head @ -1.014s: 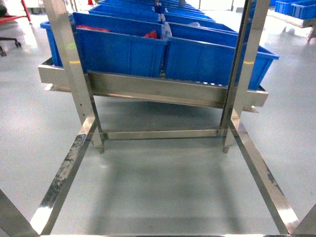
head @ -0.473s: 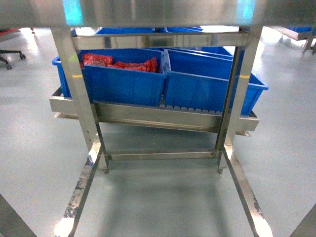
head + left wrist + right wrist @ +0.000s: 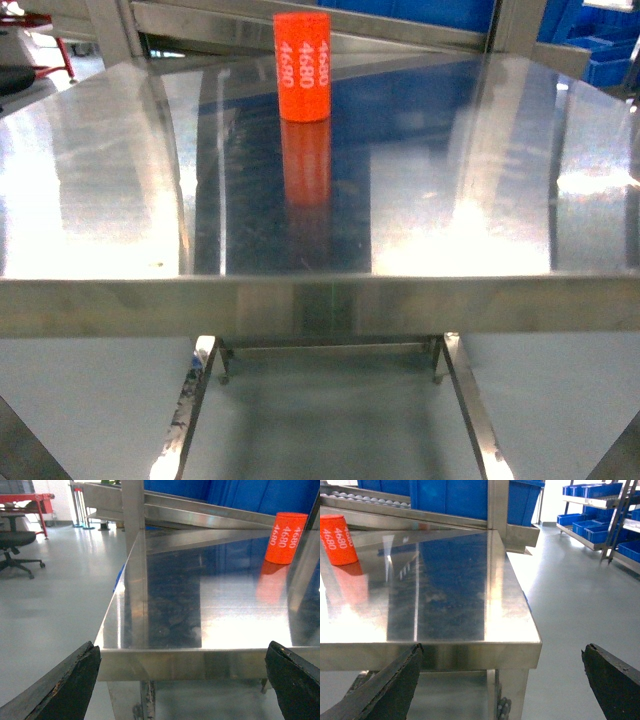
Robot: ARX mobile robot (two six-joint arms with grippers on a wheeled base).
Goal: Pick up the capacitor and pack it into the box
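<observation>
Steel fills most of the head view: a shiny table (image 3: 100,200) stretches away from the camera, its front edge running across the lower part of the picture. Toward the far edge, a little left of the middle, an orange-red capacitor (image 3: 302,66) stands upright on the tabletop, white digits "4680" printed down its side and its reflection smeared on the metal just in front of it. Blue crates (image 3: 600,60) show at the far right, beyond the table. Neither claw shows in this view, and the pink box is not in sight in any of the three.

From the left wrist camera, the left claw (image 3: 185,680) is spread wide: one dark fingertip (image 3: 70,685) sits at the lower left corner and the other at the lower right, with nothing between them. It hangs just off the table's front edge, low and level with it. The capacitor (image 3: 285,537) stands well off at the far right of the tabletop. An office chair (image 3: 15,550) stands on the grey floor to the left.

From the right wrist camera, the right claw (image 3: 502,680) is likewise spread wide and empty, by the table's near right corner. The capacitor (image 3: 337,539) stands at the far left of the top. Shelves with blue bins (image 3: 590,510) line the right side.
</observation>
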